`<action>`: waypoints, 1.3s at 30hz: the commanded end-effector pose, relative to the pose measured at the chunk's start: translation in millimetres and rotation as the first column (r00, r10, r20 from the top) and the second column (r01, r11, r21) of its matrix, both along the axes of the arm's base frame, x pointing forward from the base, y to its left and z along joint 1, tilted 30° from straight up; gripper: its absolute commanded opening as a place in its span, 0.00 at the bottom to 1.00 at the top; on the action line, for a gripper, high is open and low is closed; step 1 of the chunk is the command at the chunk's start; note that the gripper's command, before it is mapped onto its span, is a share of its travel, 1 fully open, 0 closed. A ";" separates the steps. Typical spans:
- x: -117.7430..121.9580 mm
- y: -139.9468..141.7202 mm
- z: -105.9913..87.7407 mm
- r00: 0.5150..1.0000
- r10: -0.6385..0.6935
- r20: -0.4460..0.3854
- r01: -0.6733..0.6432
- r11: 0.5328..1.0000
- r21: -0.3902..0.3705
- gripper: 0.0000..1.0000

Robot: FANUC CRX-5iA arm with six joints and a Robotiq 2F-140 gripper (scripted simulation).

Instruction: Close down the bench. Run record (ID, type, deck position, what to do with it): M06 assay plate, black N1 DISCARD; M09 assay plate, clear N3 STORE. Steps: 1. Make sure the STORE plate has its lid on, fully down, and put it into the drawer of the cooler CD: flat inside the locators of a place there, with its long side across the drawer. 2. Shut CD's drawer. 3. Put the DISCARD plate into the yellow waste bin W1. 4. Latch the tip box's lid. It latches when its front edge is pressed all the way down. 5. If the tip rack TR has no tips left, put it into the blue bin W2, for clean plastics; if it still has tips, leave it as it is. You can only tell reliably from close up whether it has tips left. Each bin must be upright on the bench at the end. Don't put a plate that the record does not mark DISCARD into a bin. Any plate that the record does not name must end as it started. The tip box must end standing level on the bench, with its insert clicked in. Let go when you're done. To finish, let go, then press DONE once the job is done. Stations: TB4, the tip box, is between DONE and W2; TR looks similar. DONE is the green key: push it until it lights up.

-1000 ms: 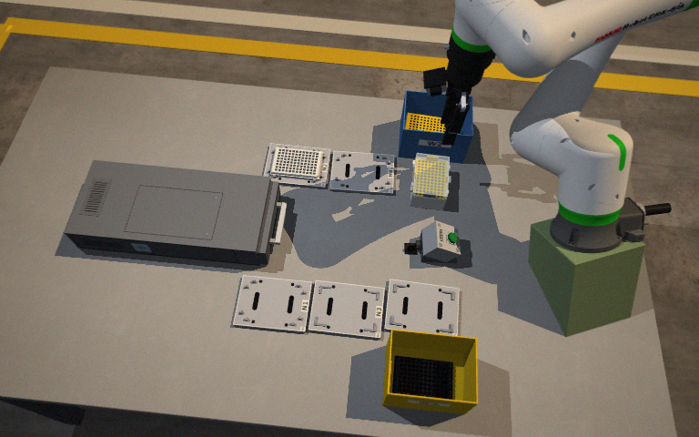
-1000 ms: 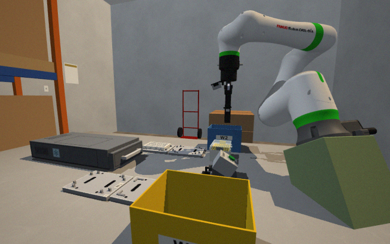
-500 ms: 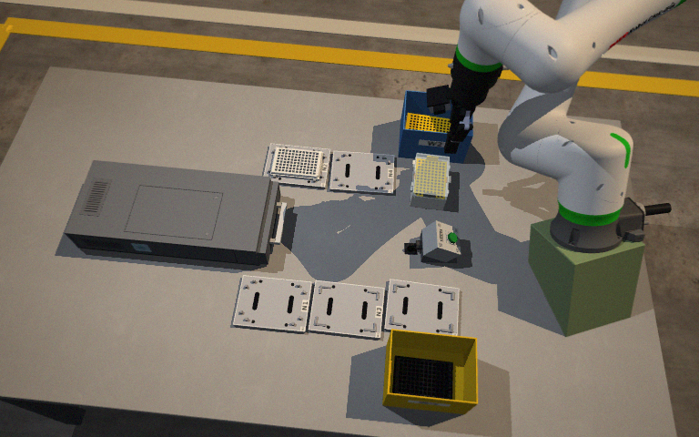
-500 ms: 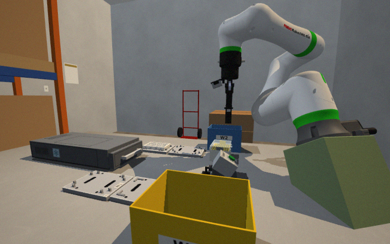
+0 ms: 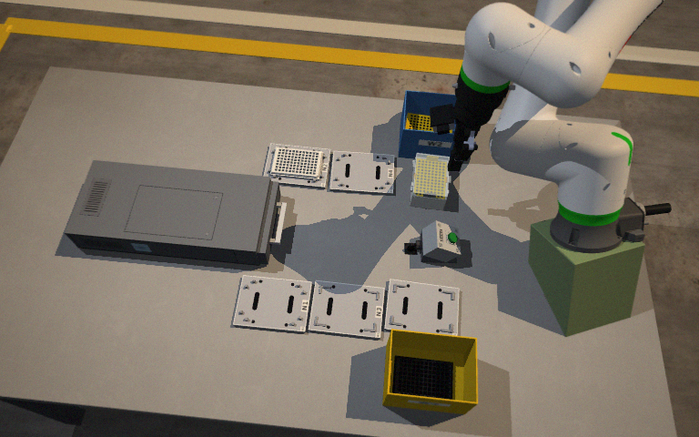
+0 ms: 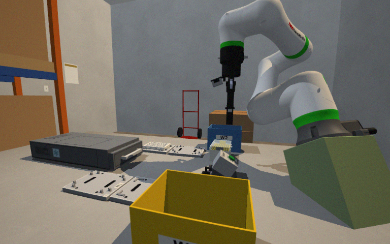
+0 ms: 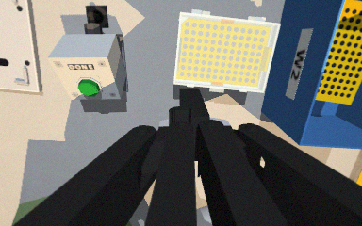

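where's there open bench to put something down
Open bench: left of the cooler, and right of the cooler between the upper and lower nest rows. Crowded: around the tip box, blue bin, DONE box and shut gripper.

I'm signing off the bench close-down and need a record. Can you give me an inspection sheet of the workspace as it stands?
Surface: grey bench, arm's shadow across the middle.
Job's things: cooler drawer shut; black plate in the yellow bin; yellow tip rack leaning in the blue bin W2; tip box standing beside W2; DONE key unlit.
Clutter: white plate on a deck place; the other deck places bare.
Gripper: gripper shut, holding nothing, above the tip box's near edge.
Cables: nothing seen.
Surroundings: red hand truck, cardboard boxes, yellow floor line.
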State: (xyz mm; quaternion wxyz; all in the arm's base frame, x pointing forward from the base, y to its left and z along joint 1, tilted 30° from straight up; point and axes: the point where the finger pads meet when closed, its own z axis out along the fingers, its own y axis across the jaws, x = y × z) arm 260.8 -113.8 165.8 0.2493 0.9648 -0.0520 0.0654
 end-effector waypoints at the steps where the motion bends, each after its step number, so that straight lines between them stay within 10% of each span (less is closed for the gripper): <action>1: 1.4 13.7 -5.9 1.000 0.000 0.002 0.000 1.000 -0.001 0.10; 39: 8.0 115.0 -54.4 1.000 0.000 0.002 0.000 1.000 -0.001 0.10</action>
